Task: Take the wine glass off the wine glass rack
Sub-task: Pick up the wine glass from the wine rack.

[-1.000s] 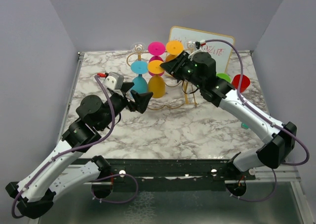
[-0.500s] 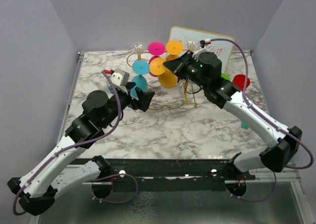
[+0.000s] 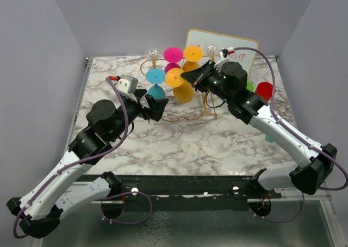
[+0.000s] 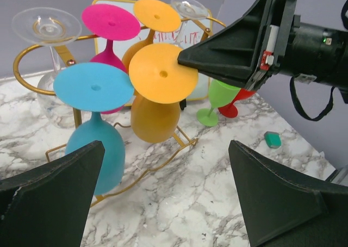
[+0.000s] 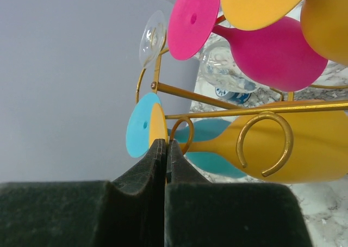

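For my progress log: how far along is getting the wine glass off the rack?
Done: the right tool is shut on the foot of the front orange glass. In hand: that glass hangs tilted, not yet clear of the gold rack. Remaining: drawing it free. The left tool is open.

A white, grey-veined marble bench point(image 3: 217, 143) stands boxed in on three sides by plain pale lavender walls point(image 3: 125, 18), evenly lit, a black rail point(image 3: 179, 184) along its near edge.
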Available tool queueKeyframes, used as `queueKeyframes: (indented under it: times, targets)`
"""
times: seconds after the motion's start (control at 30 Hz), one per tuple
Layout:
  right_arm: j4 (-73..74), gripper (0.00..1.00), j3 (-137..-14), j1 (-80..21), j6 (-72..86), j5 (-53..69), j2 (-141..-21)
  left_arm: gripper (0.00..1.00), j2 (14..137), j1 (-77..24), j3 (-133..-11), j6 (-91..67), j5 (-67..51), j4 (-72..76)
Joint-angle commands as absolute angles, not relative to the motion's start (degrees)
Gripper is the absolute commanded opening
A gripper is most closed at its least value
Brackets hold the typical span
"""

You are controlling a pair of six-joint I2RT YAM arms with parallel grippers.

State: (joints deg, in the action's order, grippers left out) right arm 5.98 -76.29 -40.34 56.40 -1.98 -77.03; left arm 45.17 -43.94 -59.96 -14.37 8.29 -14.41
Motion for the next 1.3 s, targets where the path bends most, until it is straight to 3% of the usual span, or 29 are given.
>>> queueKeyframes:
  times: [0.0, 1.27]
  targets:
    - [6.2, 0.01, -75.5, -40.6, 57.4, 1.4, -75.0, 0.99, 45.1, -43.8, -63.3, -15.3, 8.2, -14.4]
    - [9.6, 0.01, -72.6, -40.4, 55.0, 7.5, -70.1, 0.99, 47.3, -43.8, -65.2, -15.0, 6.5, -16.2]
